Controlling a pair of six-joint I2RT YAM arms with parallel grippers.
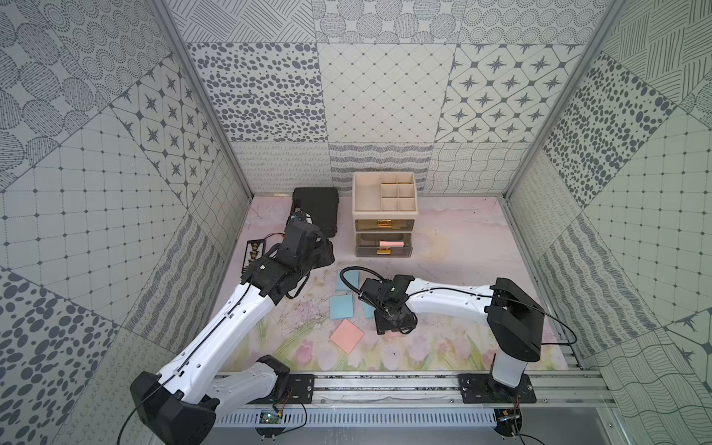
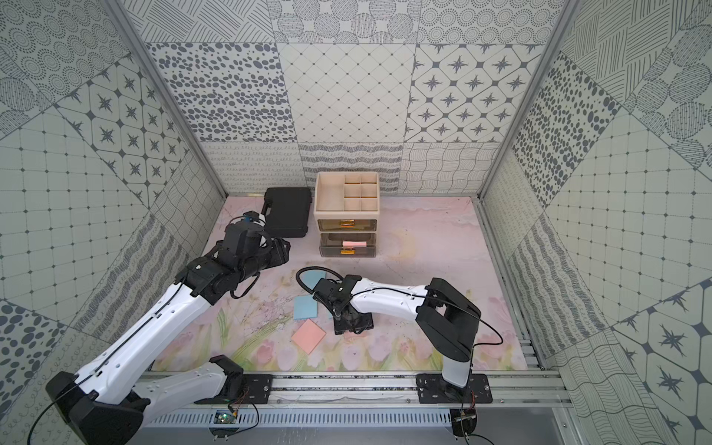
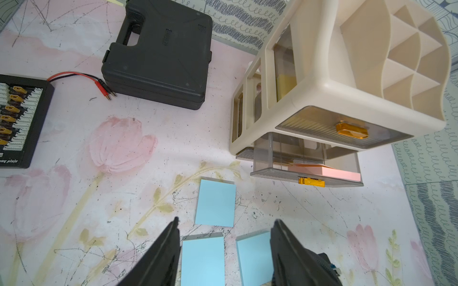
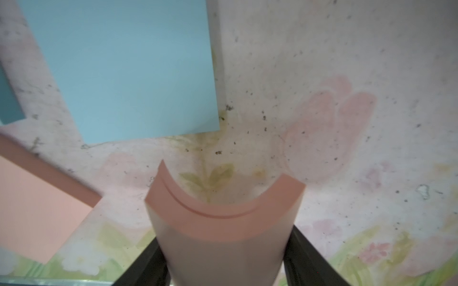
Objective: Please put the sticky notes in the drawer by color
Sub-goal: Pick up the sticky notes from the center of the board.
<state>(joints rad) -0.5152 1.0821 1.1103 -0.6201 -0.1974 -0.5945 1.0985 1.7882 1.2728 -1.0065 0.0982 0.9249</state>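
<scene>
In both top views the right gripper (image 1: 393, 325) is hanging low over the pastel flower-print mat (image 1: 462, 269), and from up there I can't tell what its jaws are doing. The small cream plastic cabinet with smoky see-through drawers (image 1: 364, 192) is sitting at about 12 o'clock from it, with its middle drawer (image 1: 383, 251) sticking out toward the arms, front edge running 9-to-3, and a salmon-pink sticky pad (image 1: 391, 244) lying inside. The left gripper (image 1: 323, 252) is hovering at the cabinet's 9 o'clock, so it's the nearer one. Left wrist view: its jaws are standing apart and empty above three light blue square sticky notes (image 3: 215, 203), which are lying flat on the mat, and something yellow (image 3: 286, 85) is showing through the top drawer's side. Right wrist view: the jaws are squeezing a second salmon-pink pad (image 4: 223, 222) so hard it's bowing into a U, while another flat salmon-pink square (image 4: 37, 210) and one of the blue notes are waiting on the mat beside it. My guess is the bent pad is heading straight to 12 o'clock into that open drawer, and it's needing to go in over the front edge.
</scene>
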